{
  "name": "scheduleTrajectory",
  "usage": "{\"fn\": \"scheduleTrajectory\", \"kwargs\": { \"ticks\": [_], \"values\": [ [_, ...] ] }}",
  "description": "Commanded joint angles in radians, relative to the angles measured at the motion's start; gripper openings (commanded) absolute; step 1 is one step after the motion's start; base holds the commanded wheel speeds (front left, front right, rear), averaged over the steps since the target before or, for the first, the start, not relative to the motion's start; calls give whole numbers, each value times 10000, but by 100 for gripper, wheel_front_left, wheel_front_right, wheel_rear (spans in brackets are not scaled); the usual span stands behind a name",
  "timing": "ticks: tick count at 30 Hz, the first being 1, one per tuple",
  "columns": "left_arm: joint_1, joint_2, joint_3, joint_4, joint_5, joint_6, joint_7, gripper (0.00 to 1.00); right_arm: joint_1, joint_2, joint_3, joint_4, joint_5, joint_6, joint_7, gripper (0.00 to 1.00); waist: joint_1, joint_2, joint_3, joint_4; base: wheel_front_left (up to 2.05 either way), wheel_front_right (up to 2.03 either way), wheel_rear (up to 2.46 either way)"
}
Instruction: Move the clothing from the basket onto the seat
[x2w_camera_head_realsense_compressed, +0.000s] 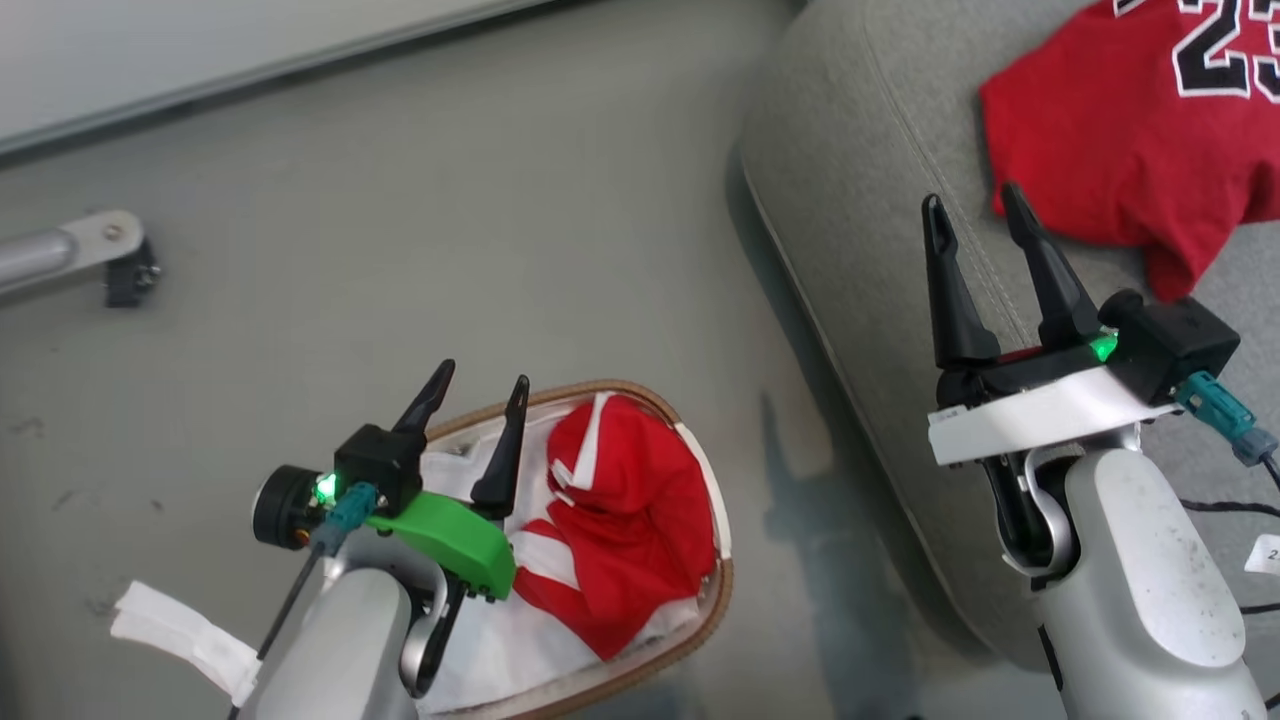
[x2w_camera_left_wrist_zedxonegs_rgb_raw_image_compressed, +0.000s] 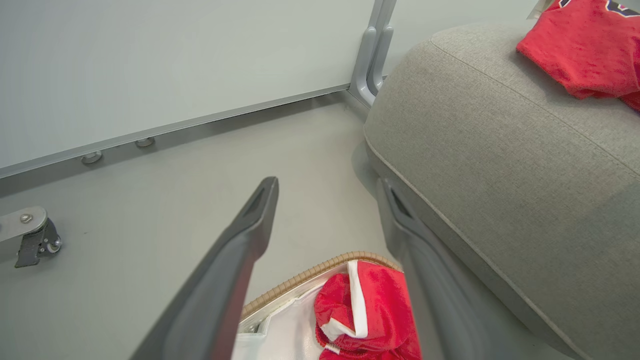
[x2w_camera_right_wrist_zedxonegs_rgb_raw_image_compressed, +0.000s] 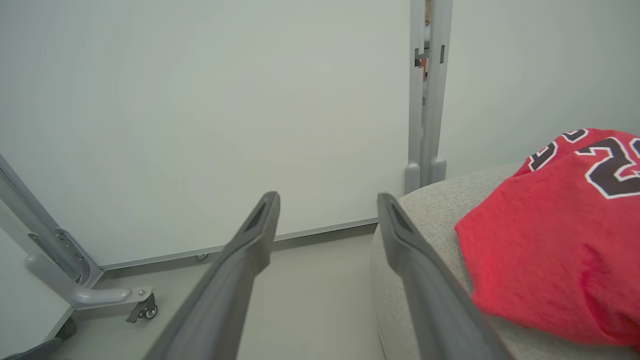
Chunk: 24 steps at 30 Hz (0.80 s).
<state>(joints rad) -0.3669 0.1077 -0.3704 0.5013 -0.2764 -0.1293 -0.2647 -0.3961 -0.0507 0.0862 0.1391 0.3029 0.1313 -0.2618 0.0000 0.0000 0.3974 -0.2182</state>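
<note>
**Second garment awaits pickup**

One red garment (x2w_camera_head_realsense_compressed: 1120, 150) lies on the seat (x2w_camera_head_realsense_compressed: 860, 200) at two o'clock; the other garment (x2w_camera_head_realsense_compressed: 620, 510) sits crumpled in the basket (x2w_camera_head_realsense_compressed: 700, 620) at seven o'clock; left fingers (x2w_camera_head_realsense_compressed: 500, 460) hover spread, empty, beside it; right fingers (x2w_camera_head_realsense_compressed: 955, 300), spread and empty, hang over the seat's edge. Next, probably: dip the left fingers into the folds, avoiding the white liner (x2w_camera_head_realsense_compressed: 500, 640).

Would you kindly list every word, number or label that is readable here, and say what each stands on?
"23": black, white-edged digits on the bright red jersey lying on the light grey fabric seat, cut by the head view's edge.
Small white tag at the head view's right edge: too cut off to read.
Crumpled red garment in the white oval basket: no lettering shows.
</note>
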Motion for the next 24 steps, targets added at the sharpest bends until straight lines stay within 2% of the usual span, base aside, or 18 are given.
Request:
{"fn": "scheduleTrajectory", "kwargs": {
  "ticks": [1, 11, 24],
  "values": [
    [-369, 227, -97, 260, -236, -23, 8, 100, -205, -9, 83, -135, 117, -10, -48, 100, 0, 0, 1296, -1131, 0, 0, 0],
    [-1746, 869, -1742, 2268, -1611, -24, 8, 100, -614, -7, 364, -642, 636, -10, -48, 100, 0, 0, 2611, -1886, 0, 0, 0],
    [-3139, 1456, -4336, 3871, -3630, -24, 149, 100, -722, -10, 430, -942, 893, -10, -48, 100, 0, 0, 3712, -2188, 0, 0, 0]
  ]
}}
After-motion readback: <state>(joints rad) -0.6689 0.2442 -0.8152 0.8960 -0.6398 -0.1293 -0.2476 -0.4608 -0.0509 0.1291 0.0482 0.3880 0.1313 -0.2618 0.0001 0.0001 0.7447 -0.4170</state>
